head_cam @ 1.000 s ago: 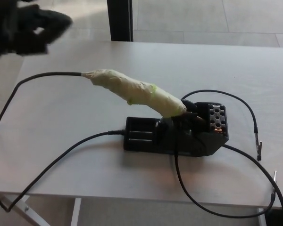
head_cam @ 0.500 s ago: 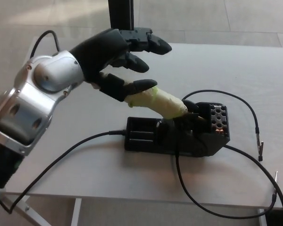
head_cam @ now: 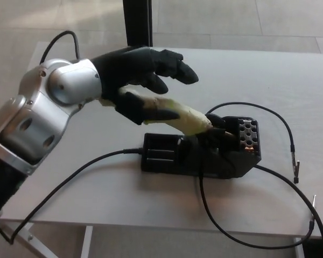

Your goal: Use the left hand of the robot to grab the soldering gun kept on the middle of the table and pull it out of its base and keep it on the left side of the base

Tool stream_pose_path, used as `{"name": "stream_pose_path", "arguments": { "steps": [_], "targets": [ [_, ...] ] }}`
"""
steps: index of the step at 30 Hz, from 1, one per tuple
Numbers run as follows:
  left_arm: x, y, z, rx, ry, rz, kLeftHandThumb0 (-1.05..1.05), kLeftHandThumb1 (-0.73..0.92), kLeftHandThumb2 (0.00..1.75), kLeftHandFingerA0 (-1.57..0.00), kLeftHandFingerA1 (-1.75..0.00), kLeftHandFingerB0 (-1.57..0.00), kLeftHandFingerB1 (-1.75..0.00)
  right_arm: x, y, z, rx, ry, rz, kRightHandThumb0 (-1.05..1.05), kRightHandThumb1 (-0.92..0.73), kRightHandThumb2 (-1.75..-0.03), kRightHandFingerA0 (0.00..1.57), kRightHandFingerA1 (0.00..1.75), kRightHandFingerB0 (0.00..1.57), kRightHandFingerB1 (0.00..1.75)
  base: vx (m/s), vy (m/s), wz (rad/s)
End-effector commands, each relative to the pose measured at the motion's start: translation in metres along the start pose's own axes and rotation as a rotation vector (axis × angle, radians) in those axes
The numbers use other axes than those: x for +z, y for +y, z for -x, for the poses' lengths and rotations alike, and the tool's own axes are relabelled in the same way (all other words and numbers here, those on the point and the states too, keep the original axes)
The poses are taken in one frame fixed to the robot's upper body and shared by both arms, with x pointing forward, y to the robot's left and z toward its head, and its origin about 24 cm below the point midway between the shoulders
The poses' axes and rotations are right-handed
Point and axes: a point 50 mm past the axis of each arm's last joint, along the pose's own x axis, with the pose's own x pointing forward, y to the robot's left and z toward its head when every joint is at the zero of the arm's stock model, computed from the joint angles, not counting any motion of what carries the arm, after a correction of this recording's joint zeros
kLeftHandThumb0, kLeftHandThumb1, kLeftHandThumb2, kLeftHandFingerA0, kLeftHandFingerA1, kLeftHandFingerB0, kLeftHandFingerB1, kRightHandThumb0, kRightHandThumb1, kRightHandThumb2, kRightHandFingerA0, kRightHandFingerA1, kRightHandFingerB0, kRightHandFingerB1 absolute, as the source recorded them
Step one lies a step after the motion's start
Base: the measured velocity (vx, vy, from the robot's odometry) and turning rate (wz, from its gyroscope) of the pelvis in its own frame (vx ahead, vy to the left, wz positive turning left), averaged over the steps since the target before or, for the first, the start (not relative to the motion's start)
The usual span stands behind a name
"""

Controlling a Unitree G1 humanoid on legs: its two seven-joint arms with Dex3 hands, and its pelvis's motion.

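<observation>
Left arm swung in over the soldering gun, no pull yet

The pale worktop [head_cam: 97, 177] was the same as a second before, but the robot's left arm, out at the corner then, had dropped in so the left robot hand [head_cam: 142, 80] sat right around the taped handle. Its fingers [head_cam: 175, 67] were spread above and the thumb [head_cam: 145, 110] ran along the underside, so it looked loosely cupped, not clenched yet. The black base [head_cam: 204, 158] hadn't budged in the middle, and the soldering gun [head_cam: 191, 121] was still plugged in, so a squeeze and pull seemed next. Right robot hand wasn't visible.
</observation>
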Motion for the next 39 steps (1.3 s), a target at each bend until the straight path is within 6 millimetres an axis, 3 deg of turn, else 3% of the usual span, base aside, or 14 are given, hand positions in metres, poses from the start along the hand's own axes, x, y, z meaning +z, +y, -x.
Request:
{"name": "stream_pose_path", "arguments": {
  "steps": [1, 7, 8, 11, 13, 15, 16, 17, 21, 27, 28, 29, 38, 39],
  "targets": [
    [-0.007, -0.003, 0.007, -0.17, 0.139, -0.188, -0.78, 0.74, 0.62, -0.15, -0.5, -0.22, -0.36, 0.009, -0.01, 0.001, -0.025, -0.021, 0.003, -1.01, -0.23, -1.28, 0.63, 1.52, 0.01, 1.57, 0.0, 0.0, 0.0],
    [-0.009, -0.009, 0.008, -0.246, 0.194, -0.276, -0.78, 0.59, 0.94, -0.08, -0.52, -0.14, -0.46, 0.01, -0.011, 0.001, -0.025, -0.019, 0.016, -0.96, -0.21, -1.28, 0.58, 1.52, 0.0, 1.55, 0.0, 0.0, 0.0],
    [-0.009, -0.009, 0.008, -0.25, 0.202, -0.276, -0.78, 0.59, 0.93, -0.08, -0.51, -0.14, -0.46, 0.01, -0.011, 0.001, -0.021, -0.025, 0.014, -1.01, -0.22, -1.24, 0.76, 1.27, 0.23, 1.09, 0.0, 0.0, 0.0],
    [-0.008, -0.009, 0.007, -0.256, 0.201, -0.269, -0.75, 0.75, 0.62, -0.14, -0.45, -0.22, -0.35, 0.011, -0.011, 0.001, -0.028, -0.023, 0.02, -0.94, -0.2, -1.3, 0.62, 1.49, 0.01, 1.53, 0.0, 0.0, 0.0],
    [-0.006, -0.009, 0.007, -0.249, 0.194, -0.281, -0.77, 0.6, 0.96, -0.47, -0.67, -0.17, -0.48, 0.012, -0.011, 0.0, -0.03, -0.026, 0.024, -1.04, -0.32, -1.32, 0.89, 1.31, 0.11, 1.03, 0.0, 0.0, 0.0],
    [-0.005, -0.01, 0.007, -0.239, 0.19, -0.247, -0.7, 0.72, 0.62, -0.63, -0.69, -0.23, -0.39, 0.013, -0.011, 0.0, -0.034, -0.022, 0.022, -1.04, -0.32, -1.32, 0.91, 1.3, 0.12, 1.04, 0.0, 0.0, 0.0],
    [-0.004, -0.012, 0.007, -0.237, 0.187, -0.233, -0.68, 0.55, 0.9, -0.78, -0.77, -0.2, -0.51, 0.013, -0.011, 0.0, -0.036, -0.025, 0.029, -0.98, -0.21, -1.26, 0.84, 1.34, 0.0, 1.62, 0.0, 0.0, 0.0],
    [-0.004, -0.014, 0.006, -0.231, 0.183, -0.233, -0.66, 0.55, 0.89, -0.9, -0.81, -0.22, -0.52, 0.012, -0.011, 0.0, -0.037, -0.027, 0.031, -1.05, -0.21, -1.24, 0.96, 1.22, 0.23, 1.15, 0.0, 0.0, 0.0],
    [-0.003, -0.017, 0.005, -0.168, 0.164, -0.232, -0.48, 0.73, 0.62, -1.2, -0.98, -0.38, -0.48, 0.013, -0.011, 0.0, -0.041, -0.035, 0.026, -1.05, -0.29, -1.29, 1.16, 1.07, 0.11, 1.04, 0.0, 0.0, 0.0],
    [-0.005, -0.028, 0.003, 0.007, 0.032, -0.248, -0.19, 0.77, 0.72, -1.08, -1.32, -0.55, -0.52, 0.012, -0.011, 0.0, -0.052, -0.038, 0.025, -1.05, -0.29, -1.29, 1.21, 1.02, 0.17, 1.07, 0.0, 0.0, 0.0],
    [-0.004, -0.029, 0.004, 0.023, 0.006, -0.25, -0.18, 0.74, 0.73, -1.04, -1.39, -0.58, -0.55, 0.013, -0.011, 0.0, -0.054, -0.042, 0.022, -1.01, -0.25, -1.22, 1.27, 1.01, 0.08, 1.63, 0.0, 0.0, 0.0],
    [-0.004, -0.032, 0.004, 0.062, -0.031, -0.27, -0.12, 0.71, 0.81, -0.94, -1.58, -0.74, -0.65, 0.012, -0.011, 0.0, -0.059, -0.04, 0.02, -1.05, -0.32, -1.3, 1.29, 0.97, 0.29, 1.13, 0.0, 0.0, 0.0],
    [-0.009, -0.043, 0.007, 0.117, -0.087, -0.274, -0.08, 0.63, 1.04, -0.95, -1.5, -0.9, -0.82, 0.011, -0.013, 0.002, -0.05, -0.049, 0.001, -1.05, -0.32, -1.31, 1.28, 0.99, 0.52, 1.24, 0.0, 0.0, 0.0],
    [-0.011, -0.045, 0.007, 0.13, -0.097, -0.278, -0.06, 0.55, 1.13, -0.99, -1.54, -0.96, -1.18, 0.011, -0.013, 0.002, -0.049, -0.053, -0.001, -1.05, -0.33, -1.31, 1.29, 0.98, 0.57, 1.24, 0.0, 0.0, 0.0]
  ]
}}
